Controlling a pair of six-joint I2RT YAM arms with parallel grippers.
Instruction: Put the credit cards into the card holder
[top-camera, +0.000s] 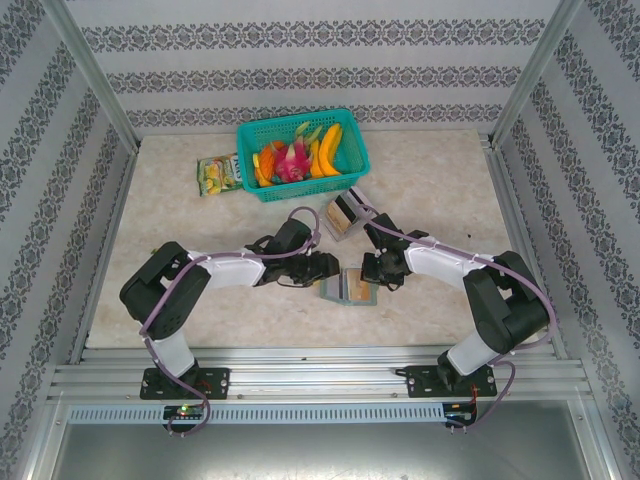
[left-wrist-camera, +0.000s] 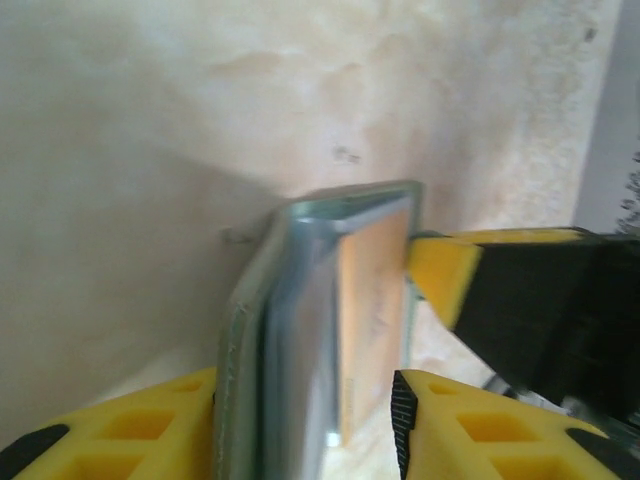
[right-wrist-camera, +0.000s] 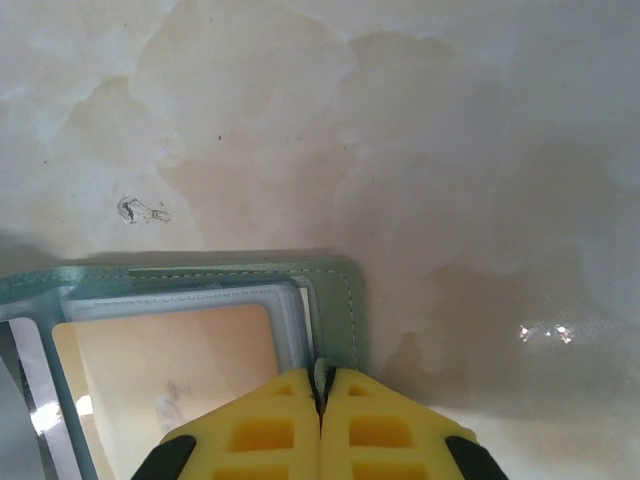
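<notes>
Far left on the table (top-camera: 440, 190) I see a snack packet (top-camera: 218, 175), and just right of it the teal basket (top-camera: 303, 153) full of fruit against the far edge. Nearer to me, my left gripper (top-camera: 325, 268) reaches in from the left toward the middle of the table. On its wrist camera the holder (top-camera: 350, 290) stands edge-on between the yellow fingers (left-wrist-camera: 130, 430). The jaws are apart, the left finger is against the cover, and there is a gap on the other side, so nothing is clamped. The holder sits in the middle of the table between the two grippers, with an orange card (right-wrist-camera: 170, 360) showing in an inner pocket. Just beyond it, toward the basket, is a clear box (top-camera: 345, 215) with more cards (top-camera: 350, 210) inside. My right gripper (top-camera: 372, 268) comes in from the right. Its fingers are pressed together at the holder's right edge, pinching a thin sliver of it.
</notes>
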